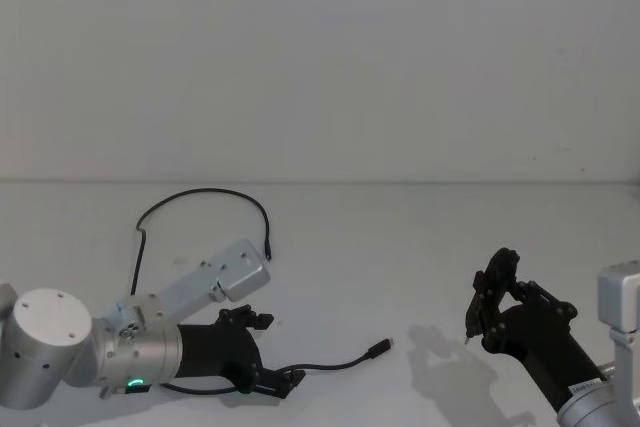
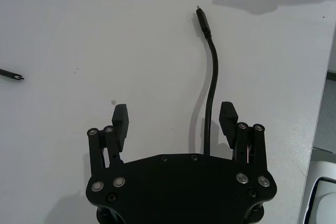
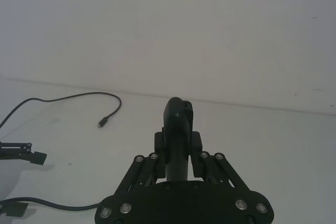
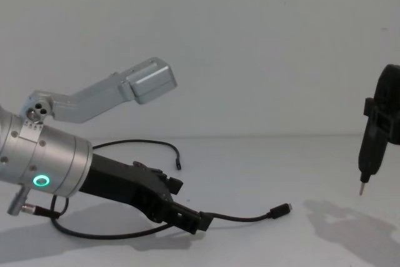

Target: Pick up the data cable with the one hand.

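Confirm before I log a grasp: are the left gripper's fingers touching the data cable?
Apart. In the left wrist view the data cable runs between the left gripper's open fingers, white table showing either side.

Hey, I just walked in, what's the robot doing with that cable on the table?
The left gripper is low over the white table, its fingers open on either side of the black data cable. The cable lies flat and is not yet gripped. The right gripper hangs off to the right, shut on a narrow silver-tipped black tool.
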You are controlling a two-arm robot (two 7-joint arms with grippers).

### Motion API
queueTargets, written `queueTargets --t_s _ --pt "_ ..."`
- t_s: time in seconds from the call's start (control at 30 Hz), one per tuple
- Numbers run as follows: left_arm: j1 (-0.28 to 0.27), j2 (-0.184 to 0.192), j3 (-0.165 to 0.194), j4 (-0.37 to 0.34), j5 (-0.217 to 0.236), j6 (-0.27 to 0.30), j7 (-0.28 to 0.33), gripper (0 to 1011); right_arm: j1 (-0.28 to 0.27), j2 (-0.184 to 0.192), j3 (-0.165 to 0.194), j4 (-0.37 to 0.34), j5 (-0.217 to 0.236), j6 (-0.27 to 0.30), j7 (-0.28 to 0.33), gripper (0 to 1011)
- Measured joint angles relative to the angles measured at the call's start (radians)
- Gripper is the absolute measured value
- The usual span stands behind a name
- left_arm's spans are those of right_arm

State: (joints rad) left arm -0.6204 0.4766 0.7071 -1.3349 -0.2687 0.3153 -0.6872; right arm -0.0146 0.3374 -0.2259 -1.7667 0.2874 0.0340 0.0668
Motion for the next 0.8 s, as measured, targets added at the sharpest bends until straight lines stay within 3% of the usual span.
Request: queueTargets --t_s 0.17,0.33,0.8 --pt "-0.002 -0.005 0.003 0.004 0.004 0.003 0.000 992 0.000 0.000 0.000 0.000 0.000 0.000 0.000 263" --pt "-0.003 -0.008 0.005 0.006 0.006 0.005 0.000 908 0.000 0.000 0.000 0.000 0.000 0.000 0.000 263" --pt "-0.004 -0.012 0.007 0.009 0.010 0.007 -0.001 491 0.000 0.000 0.000 0.000 0.000 0.000 0.000 263"
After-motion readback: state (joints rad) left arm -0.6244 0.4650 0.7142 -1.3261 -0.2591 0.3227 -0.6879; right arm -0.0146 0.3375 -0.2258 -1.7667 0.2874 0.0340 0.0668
